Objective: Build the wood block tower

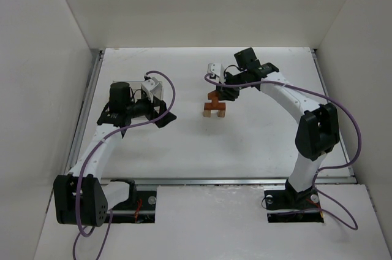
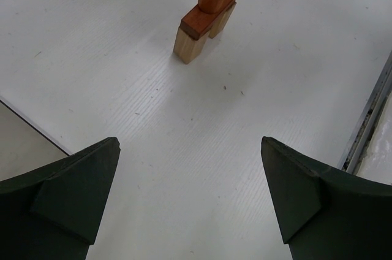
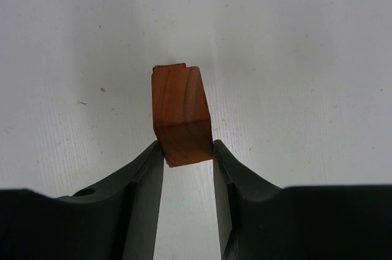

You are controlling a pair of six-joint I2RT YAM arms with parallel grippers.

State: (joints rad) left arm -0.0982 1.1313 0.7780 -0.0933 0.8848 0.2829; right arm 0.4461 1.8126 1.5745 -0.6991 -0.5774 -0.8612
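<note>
The right arm stretches over the white table [image 1: 184,143], the right gripper [image 3: 188,149] pinching a reddish-brown block [image 3: 180,113] at the top of the wood block tower [image 1: 215,108], mid-table. The left arm sits folded, the left gripper [image 2: 188,143] spread wide, well apart from it.

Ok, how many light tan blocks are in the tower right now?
2. The front tan block sits nearest the left wrist camera; the rear tan block stands just behind it. Both carry the reddish-brown bar. Others may be hidden.
</note>
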